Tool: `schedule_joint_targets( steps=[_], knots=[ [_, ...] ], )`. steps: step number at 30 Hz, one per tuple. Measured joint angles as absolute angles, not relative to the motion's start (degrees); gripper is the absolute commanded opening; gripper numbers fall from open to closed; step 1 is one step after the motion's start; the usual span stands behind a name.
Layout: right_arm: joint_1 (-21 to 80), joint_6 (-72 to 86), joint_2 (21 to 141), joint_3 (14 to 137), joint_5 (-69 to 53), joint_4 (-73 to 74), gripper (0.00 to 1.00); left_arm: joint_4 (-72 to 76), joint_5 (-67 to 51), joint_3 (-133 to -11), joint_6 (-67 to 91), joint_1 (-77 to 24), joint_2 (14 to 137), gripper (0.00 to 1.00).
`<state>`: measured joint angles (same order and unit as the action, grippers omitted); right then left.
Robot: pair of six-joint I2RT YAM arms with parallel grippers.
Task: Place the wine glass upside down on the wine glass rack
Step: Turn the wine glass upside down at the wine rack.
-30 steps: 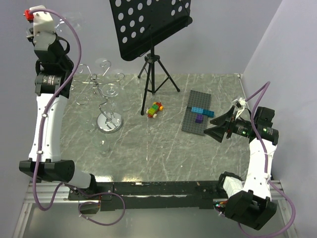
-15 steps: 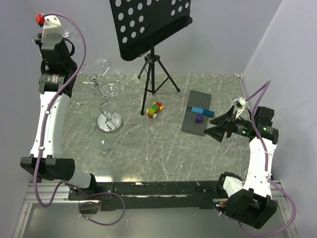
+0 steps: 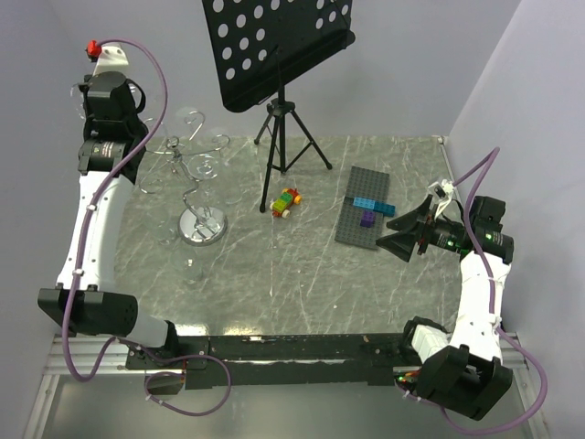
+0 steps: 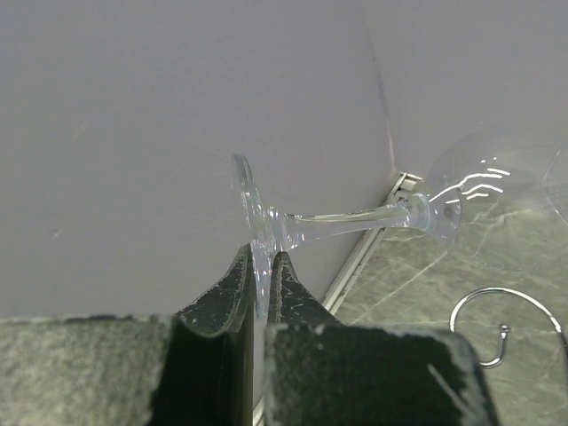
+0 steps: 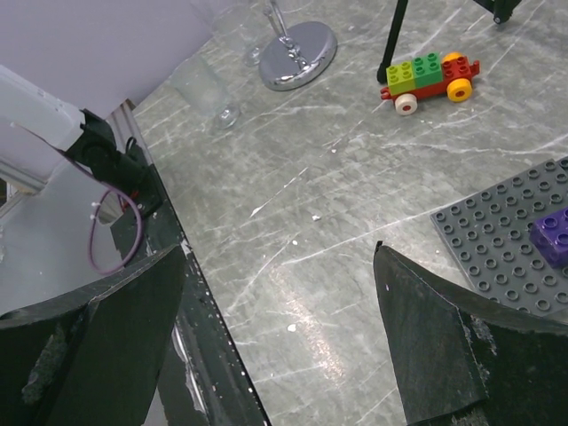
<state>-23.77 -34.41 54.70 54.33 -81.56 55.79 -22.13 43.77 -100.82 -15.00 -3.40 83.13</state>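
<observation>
Left wrist view: main risk is the wine glass [image 4: 346, 224] pivoting or slipping. The L gripper [image 4: 260, 266] pinches only the thin edge of its foot, w/ the stem lying sideways and the bowl out toward frame right, so there's lots of leverage on a small grip. A swing could knock the bowl into the curled arms of the wine glass rack [image 3: 196, 197], centre-left in top view. Jaws: L nearly closed, clamped on the foot. R gripper [image 5: 280, 253] spread wide, holding nothing, above the table [image 5: 355, 177] at right of top view.
</observation>
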Motion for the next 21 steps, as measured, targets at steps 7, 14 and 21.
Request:
schedule_joint_targets(
  steps=[7, 14, 21],
  knots=[
    [-23.7, -35.9, 55.0, 54.4, -82.2, 57.5, 0.93, -21.7, 46.2, -100.6, -16.8, -3.4, 83.1, 0.01],
    [-23.6, -36.1, 55.1, 54.4, -82.2, 58.1, 0.93, -20.6, 48.6, -100.0, -18.9, -3.4, 83.5, 0.01],
    [-23.6, -36.5, 55.5, 54.4, -82.4, 58.4, 0.93, -19.4, 49.7, -99.6, -20.8, -3.4, 84.9, 0.01]
  ],
)
